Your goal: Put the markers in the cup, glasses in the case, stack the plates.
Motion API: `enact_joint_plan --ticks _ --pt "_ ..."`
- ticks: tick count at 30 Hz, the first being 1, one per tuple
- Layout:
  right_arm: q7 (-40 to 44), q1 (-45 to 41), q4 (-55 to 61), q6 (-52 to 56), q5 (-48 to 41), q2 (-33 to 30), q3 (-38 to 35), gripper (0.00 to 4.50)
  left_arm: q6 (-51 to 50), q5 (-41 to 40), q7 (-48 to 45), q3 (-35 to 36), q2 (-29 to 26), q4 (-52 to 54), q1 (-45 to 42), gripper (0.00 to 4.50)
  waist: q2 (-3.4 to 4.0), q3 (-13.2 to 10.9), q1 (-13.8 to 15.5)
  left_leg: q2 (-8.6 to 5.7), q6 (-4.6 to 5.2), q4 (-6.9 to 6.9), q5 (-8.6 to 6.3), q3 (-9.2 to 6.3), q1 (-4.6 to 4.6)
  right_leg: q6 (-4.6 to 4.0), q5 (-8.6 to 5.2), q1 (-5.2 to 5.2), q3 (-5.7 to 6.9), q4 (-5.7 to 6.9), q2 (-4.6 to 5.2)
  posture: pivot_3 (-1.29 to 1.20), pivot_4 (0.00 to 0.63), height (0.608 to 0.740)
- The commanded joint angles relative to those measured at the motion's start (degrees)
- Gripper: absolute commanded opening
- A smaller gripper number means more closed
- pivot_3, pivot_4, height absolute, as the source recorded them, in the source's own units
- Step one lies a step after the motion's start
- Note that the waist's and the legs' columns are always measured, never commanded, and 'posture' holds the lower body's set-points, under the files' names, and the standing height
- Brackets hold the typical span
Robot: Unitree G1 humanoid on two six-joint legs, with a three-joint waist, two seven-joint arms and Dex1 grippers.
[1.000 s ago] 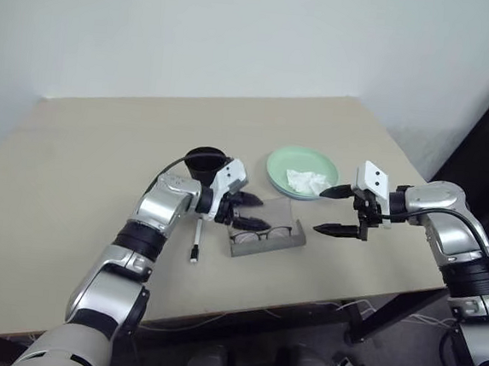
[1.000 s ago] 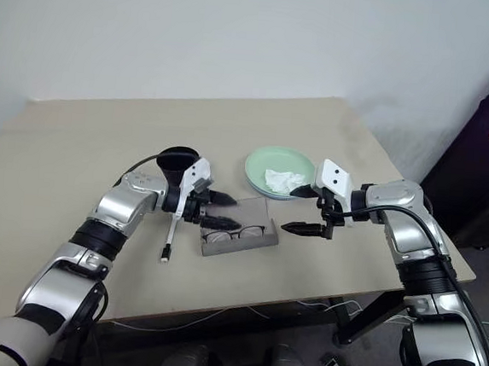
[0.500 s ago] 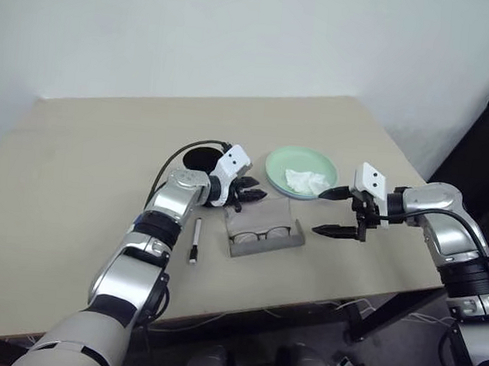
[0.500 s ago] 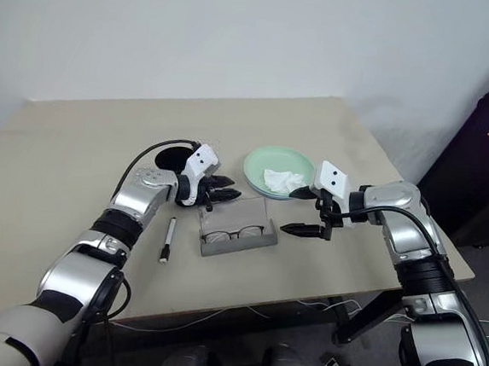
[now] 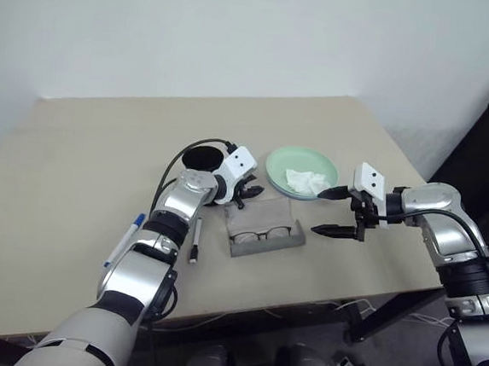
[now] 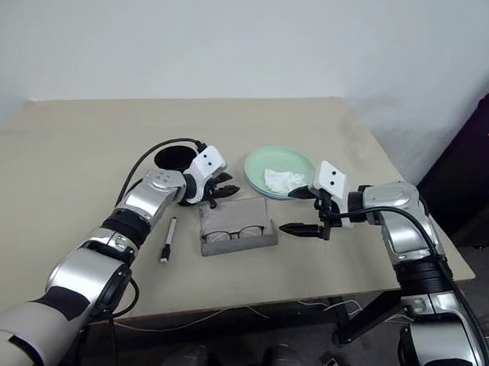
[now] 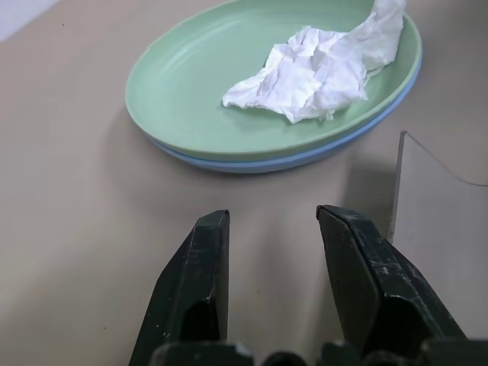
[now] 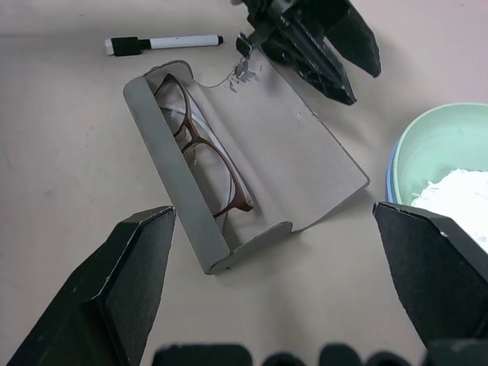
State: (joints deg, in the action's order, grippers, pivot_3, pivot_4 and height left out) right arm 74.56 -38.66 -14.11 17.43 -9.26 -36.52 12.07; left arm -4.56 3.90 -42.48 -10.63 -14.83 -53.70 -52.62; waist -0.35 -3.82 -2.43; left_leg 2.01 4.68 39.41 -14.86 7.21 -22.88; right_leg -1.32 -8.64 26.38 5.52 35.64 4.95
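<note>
Glasses (image 8: pixel 204 145) are seen lying inside the open grey case (image 5: pixel 264 229) on the counter (image 5: pixel 74 168). Both plates (image 7: pixel 229 114) are stacked, green on blue, with a tissue (image 7: pixel 320 69) on top. One black-capped marker (image 5: pixel 195 240) lies beside the case. The left gripper (image 5: pixel 248 192) is partly spread, empty, at the case lid; the right gripper (image 5: pixel 334 211) is spread wide.

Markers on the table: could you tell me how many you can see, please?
2. The black-capped marker lies beside the open glasses case, on its left. The blue-capped marker lies further left, partly behind the left arm. More could be hidden inside the black cup.
</note>
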Motion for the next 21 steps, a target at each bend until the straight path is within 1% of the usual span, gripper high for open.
enact_joint_plan --ticks 1,3,6,7,14,21 --pt "-0.6 -1.2 1.6 -0.8 -0.4 0.1 -0.9 4.50 0.8 0.8 -0.4 -0.2 0.1 0.7 -2.3 1.67 0.00 0.0 0.0 0.00 0.00 0.00 0.00 0.01 0.00 0.00 0.00 0.00 0.00 0.00 0.00 0.00 0.000 0.738" --pt "-0.6 -1.2 1.6 -0.8 -0.4 0.1 -0.9 4.50 0.6 1.0 -0.4 -0.2 0.2 0.5 -2.3 1.28 0.00 0.0 0.0 0.00 0.00 0.00 0.00 0.00 0.00 0.00 0.00 0.01 0.00 0.00 0.00 0.00 0.000 0.738" --pt "-0.7 -1.1 1.6 -0.8 -0.5 0.1 -0.9 4.50 0.7 1.7 -0.2 -0.4 0.3 0.4 -2.2 0.24 0.00 0.0 0.0 0.00 0.00 0.00 0.00 -0.01 0.00 0.00 0.00 0.00 0.01 0.00 0.00 0.00 0.000 0.738" --pt "-0.7 -1.1 1.6 -0.8 -0.5 0.1 -0.9 4.50 0.9 1.9 0.1 -0.4 0.3 0.4 -2.2 0.01 0.00 0.0 0.0 0.00 0.00 0.00 0.00 -0.01 0.00 0.00 0.00 0.00 0.01 0.00 0.00 0.00 0.000 0.738" --pt "-0.8 -1.1 1.7 -0.8 -0.6 0.1 -0.8 4.50 1.0 2.9 -0.5 -1.0 0.7 0.9 -1.8 0.01 0.00 0.0 0.0 0.00 0.00 0.00 0.00 -0.01 0.00 0.00 0.00 0.00 0.01 0.00 0.00 0.00 0.000 0.738" --pt "-0.8 -1.2 1.7 -0.8 -0.6 0.1 -0.8 4.50 0.0 3.1 -4.2 -2.8 0.4 3.2 -0.4 0.01 0.00 0.0 0.0 0.00 0.00 0.00 0.00 0.00 0.00 0.00 0.00 0.00 0.01 0.01 0.00 0.00 0.000 0.738"
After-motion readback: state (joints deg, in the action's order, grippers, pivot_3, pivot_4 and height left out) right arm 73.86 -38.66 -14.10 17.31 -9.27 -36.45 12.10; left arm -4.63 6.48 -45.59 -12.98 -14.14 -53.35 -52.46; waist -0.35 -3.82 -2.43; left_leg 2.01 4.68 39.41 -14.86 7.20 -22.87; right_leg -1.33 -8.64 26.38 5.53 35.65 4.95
